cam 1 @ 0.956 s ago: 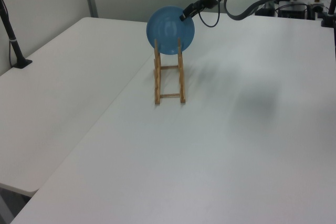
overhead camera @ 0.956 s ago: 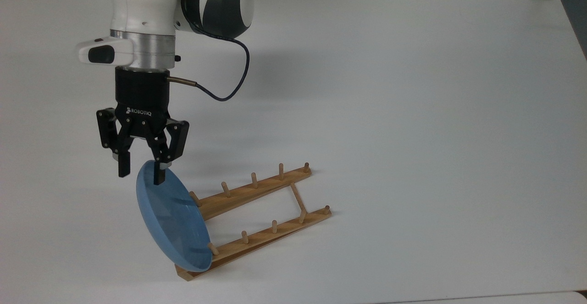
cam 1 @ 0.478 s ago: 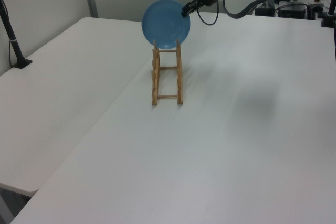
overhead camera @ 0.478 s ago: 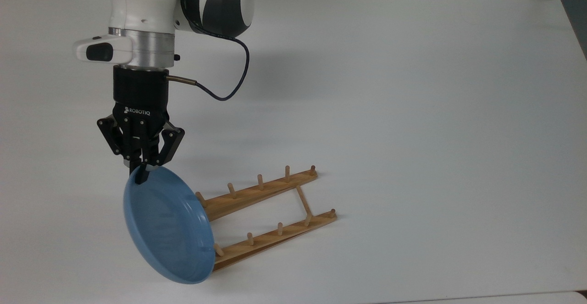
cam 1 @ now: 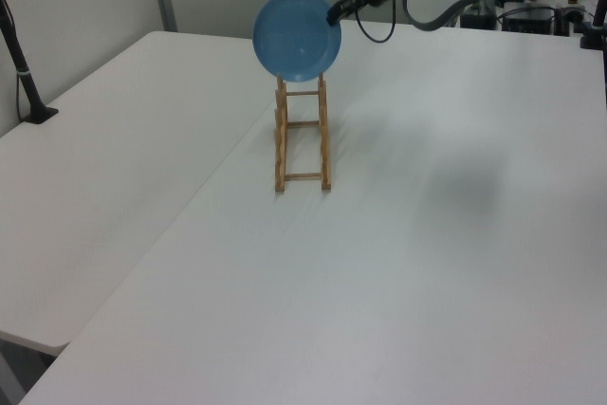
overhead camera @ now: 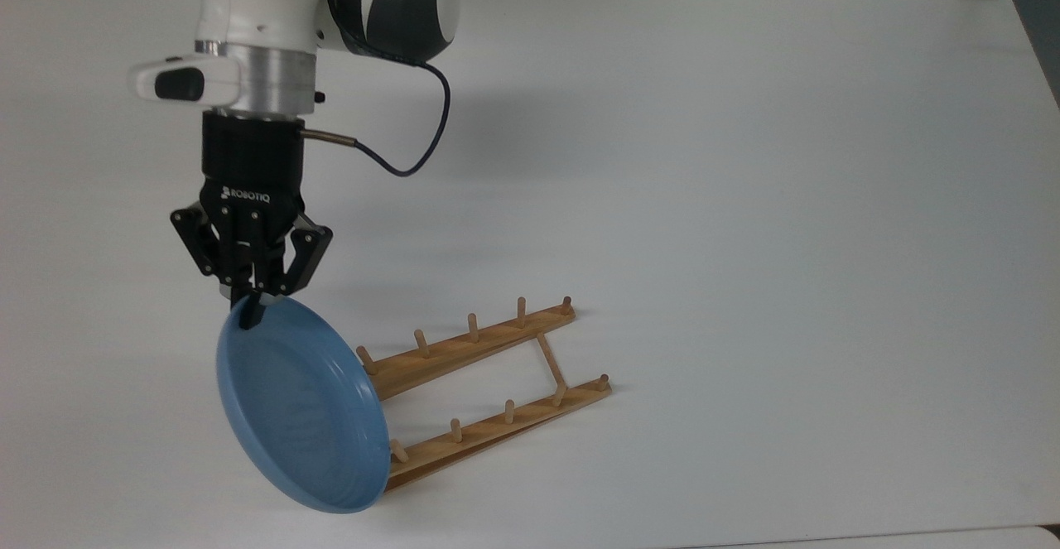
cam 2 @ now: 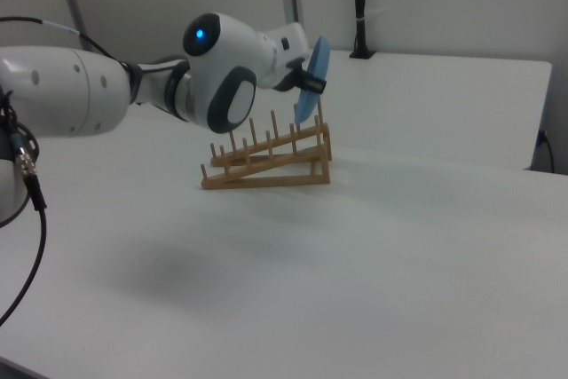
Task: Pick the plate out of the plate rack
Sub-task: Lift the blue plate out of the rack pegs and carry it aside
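While the black two-finger gripper (overhead camera: 248, 310) pinches the upper rim of the round light-blue plastic plate (overhead camera: 300, 411), the plate stands on edge, tilted, at the top view's left end of the low light-brown wooden plate rack (overhead camera: 489, 383). Whether its lower edge touches the rack's pegs (the left view suggests not) is hard to judge. Both sit over the white table (overhead camera: 745, 201).

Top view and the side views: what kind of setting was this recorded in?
Probably a robotics lab or test room. A bare white table holds a wooden plate rack, the gripper pinches a blue plate, and a black camera post is clamped at the table edge.
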You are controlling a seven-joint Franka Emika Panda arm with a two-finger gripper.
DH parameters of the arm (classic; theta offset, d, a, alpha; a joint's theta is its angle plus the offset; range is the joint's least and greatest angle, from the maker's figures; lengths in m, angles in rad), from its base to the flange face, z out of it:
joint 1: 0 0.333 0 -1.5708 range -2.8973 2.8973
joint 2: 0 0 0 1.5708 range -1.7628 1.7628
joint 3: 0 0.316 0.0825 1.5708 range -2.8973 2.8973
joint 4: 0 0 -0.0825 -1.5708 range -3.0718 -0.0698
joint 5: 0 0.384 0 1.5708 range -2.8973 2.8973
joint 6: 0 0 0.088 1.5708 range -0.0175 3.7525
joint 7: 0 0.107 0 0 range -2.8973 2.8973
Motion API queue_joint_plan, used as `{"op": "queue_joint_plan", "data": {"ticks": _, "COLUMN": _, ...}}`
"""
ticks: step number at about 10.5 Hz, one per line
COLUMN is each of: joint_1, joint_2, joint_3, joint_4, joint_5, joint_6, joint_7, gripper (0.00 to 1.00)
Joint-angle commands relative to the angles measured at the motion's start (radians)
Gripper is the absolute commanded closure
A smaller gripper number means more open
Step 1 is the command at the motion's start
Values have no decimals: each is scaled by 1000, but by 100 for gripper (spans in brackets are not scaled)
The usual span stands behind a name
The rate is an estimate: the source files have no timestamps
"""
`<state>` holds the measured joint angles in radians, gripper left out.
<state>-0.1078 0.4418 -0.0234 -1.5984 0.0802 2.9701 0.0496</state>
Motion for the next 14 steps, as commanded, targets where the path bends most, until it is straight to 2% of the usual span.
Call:
{"op": "queue_joint_plan", "data": {"ticks": 1, "joint_1": 7, "joint_2": -135, "joint_3": -6, "joint_4": -32, "joint_5": 4, "joint_6": -75, "joint_7": 22, "gripper": 100}}
{"op": "queue_joint_plan", "data": {"ticks": 3, "joint_1": 2, "joint_2": -202, "joint_3": -6, "joint_4": -26, "joint_5": 7, "joint_6": -301, "joint_7": 21, "gripper": 100}}
{"op": "queue_joint_plan", "data": {"ticks": 5, "joint_1": -6, "joint_2": -256, "joint_3": -3, "joint_4": -15, "joint_5": 38, "joint_6": -598, "joint_7": -2, "gripper": 100}}
{"op": "queue_joint_plan", "data": {"ticks": 6, "joint_1": -7, "joint_2": -276, "joint_3": 0, "joint_4": 9, "joint_5": 64, "joint_6": -770, "joint_7": -57, "gripper": 100}}
{"op": "queue_joint_plan", "data": {"ticks": 7, "joint_1": -15, "joint_2": -293, "joint_3": -7, "joint_4": 41, "joint_5": 120, "joint_6": -969, "joint_7": -148, "gripper": 100}}
{"op": "queue_joint_plan", "data": {"ticks": 9, "joint_1": -68, "joint_2": -311, "joint_3": -12, "joint_4": 67, "joint_5": 216, "joint_6": -1300, "joint_7": -406, "gripper": 100}}
{"op": "queue_joint_plan", "data": {"ticks": 10, "joint_1": -76, "joint_2": -302, "joint_3": -10, "joint_4": 46, "joint_5": 236, "joint_6": -1371, "joint_7": -466, "gripper": 100}}
{"op": "queue_joint_plan", "data": {"ticks": 14, "joint_1": -67, "joint_2": -246, "joint_3": 31, "joint_4": -109, "joint_5": 244, "joint_6": -1311, "joint_7": -487, "gripper": 100}}
